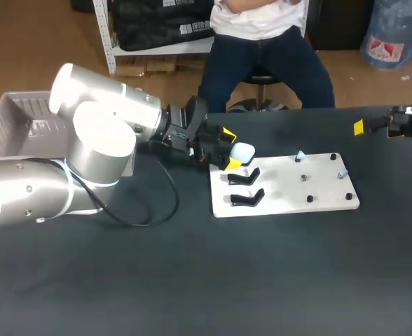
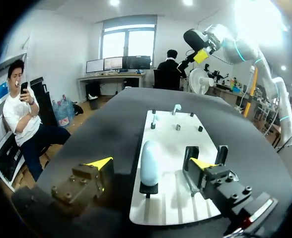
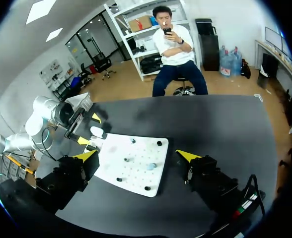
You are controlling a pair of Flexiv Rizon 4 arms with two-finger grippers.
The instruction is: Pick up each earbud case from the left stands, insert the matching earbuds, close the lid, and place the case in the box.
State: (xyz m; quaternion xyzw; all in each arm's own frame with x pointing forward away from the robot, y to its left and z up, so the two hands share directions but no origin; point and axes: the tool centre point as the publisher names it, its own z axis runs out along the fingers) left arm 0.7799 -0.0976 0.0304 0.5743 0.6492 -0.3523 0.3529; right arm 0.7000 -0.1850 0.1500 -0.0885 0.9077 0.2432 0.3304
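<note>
The pale blue, rounded earbud case is sitting upright on a black stand at the left end of the white rectangular peg board. My left gripper is straddling the case. Its jaws are standing wide apart, one yellow tip on either side, and neither is touching it. One tip is sitting in the gap between the case and a second black stand. A third black stand is sitting just beyond that.

Farther along the board, one small pale earbud and another earbud are standing among short black pegs. A black cable is looping over the dark table beside my left arm. A grey slotted plastic basket is sitting at the table's left edge.

My right gripper is hovering at the table's far right, well apart from the board, with its jaws spread and gripping nothing.
</note>
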